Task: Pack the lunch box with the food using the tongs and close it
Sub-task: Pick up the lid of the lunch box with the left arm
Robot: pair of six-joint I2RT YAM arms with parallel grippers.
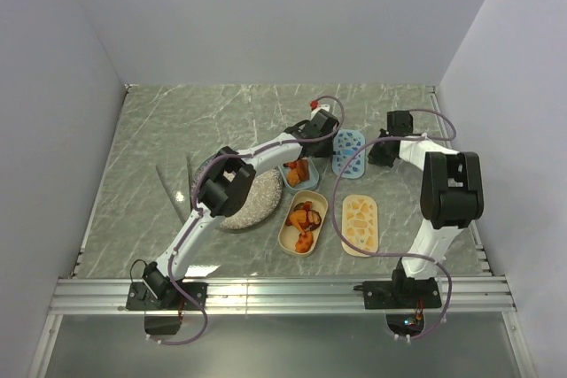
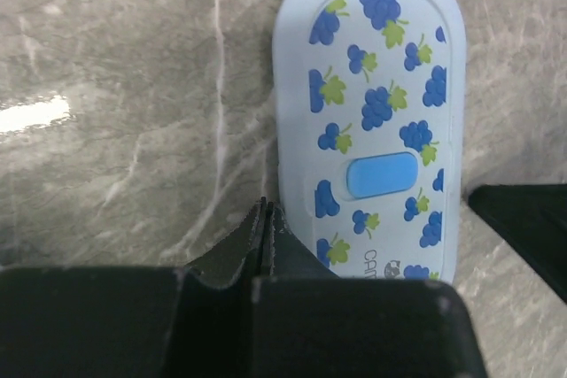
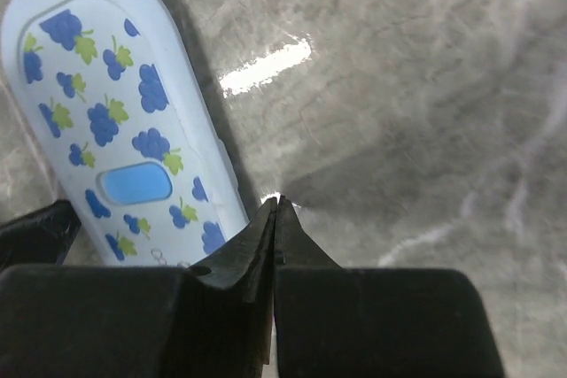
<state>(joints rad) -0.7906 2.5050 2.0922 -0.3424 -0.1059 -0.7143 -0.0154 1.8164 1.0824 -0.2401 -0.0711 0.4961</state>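
The blue lid (image 1: 348, 152), printed with purple grape bunches around a plain blue oval tab, lies flat on the marble bench (image 1: 159, 130). The left jaws are pressed fully together and hold nothing, their tips at the lid's left long edge. The right jaws are also closed and empty, their tips just beside the lid's right long edge over bare marble. Whether either tip touches the lid cannot be told. At the lid's near end, pale printed letters begin "CA"; the rest is hidden behind the left wrist body.

The food (image 1: 304, 217), orange and reddish chunks, sits in two open tubs: a blue tub (image 1: 287, 180) just left of the lid and a beige tub (image 1: 312, 194) on the lid's near-left side. A beige lid (image 1: 361, 224) lies directly on the near side of the blue lid. A speckled plate (image 1: 257, 201) is farther left, partly under the left arm. The tongs (image 1: 167, 190) lie well left of the lid on open marble.

Open bench stretches to the lid's far left. A white wall stands not far to its right, and a metal rail (image 1: 283, 294) borders the bench's near edge.
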